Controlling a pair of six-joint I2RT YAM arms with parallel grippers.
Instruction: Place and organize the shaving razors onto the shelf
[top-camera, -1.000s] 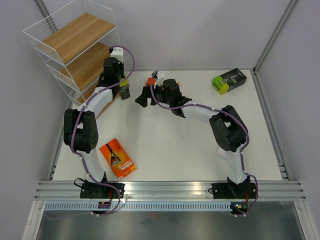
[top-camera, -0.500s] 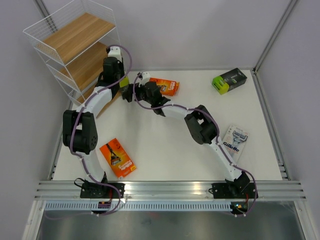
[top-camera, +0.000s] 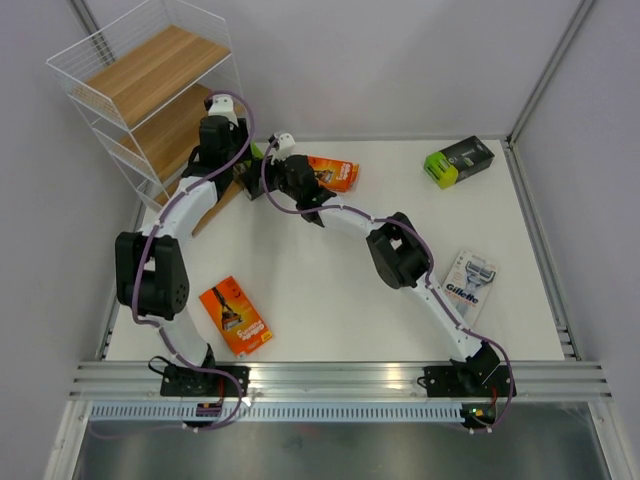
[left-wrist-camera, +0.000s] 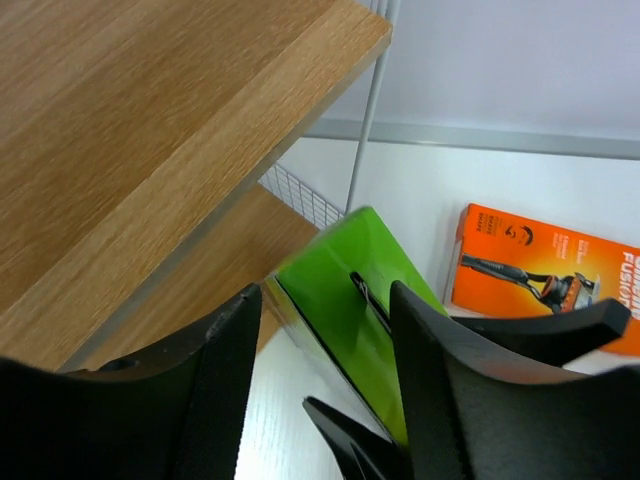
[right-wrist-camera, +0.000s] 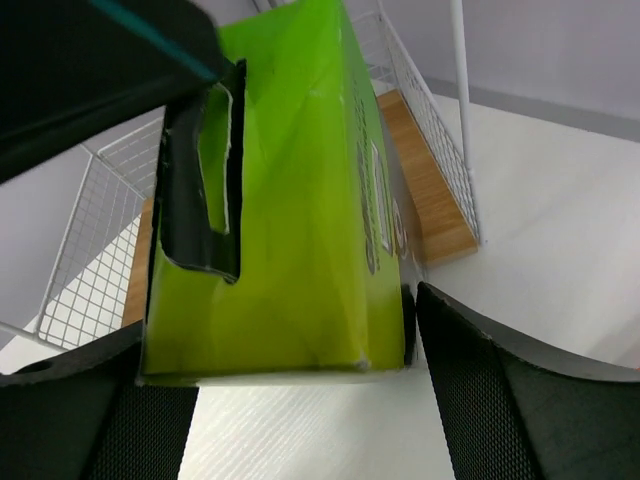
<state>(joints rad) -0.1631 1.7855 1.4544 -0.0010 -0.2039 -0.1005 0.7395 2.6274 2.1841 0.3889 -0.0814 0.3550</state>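
Note:
A black razor pack with a lime-green end (top-camera: 254, 152) is held upright beside the shelf (top-camera: 150, 75), between both grippers. My right gripper (top-camera: 264, 176) is shut on it; in the right wrist view its fingers grip the sides of the lime end (right-wrist-camera: 290, 200). My left gripper (top-camera: 226, 150) is open around the same pack (left-wrist-camera: 350, 300), its left finger apart from it. An orange pack (top-camera: 333, 172) lies just right of the grippers. Another orange pack (top-camera: 235, 315) lies front left. A second black-and-lime pack (top-camera: 458, 160) lies far right. The Gillette pack (top-camera: 468, 283) lies right.
The shelf's wooden boards (left-wrist-camera: 150, 130) and white wire side (right-wrist-camera: 430, 110) stand close on the left of both grippers. The bottom board (right-wrist-camera: 440, 210) is at table level. Grey walls and a metal post (top-camera: 545, 70) bound the table at the back and right.
My right arm has stretched left, away from the orange pack, and closed round the black-and-lime pack. My left gripper and the pack have stayed beside the shelf.

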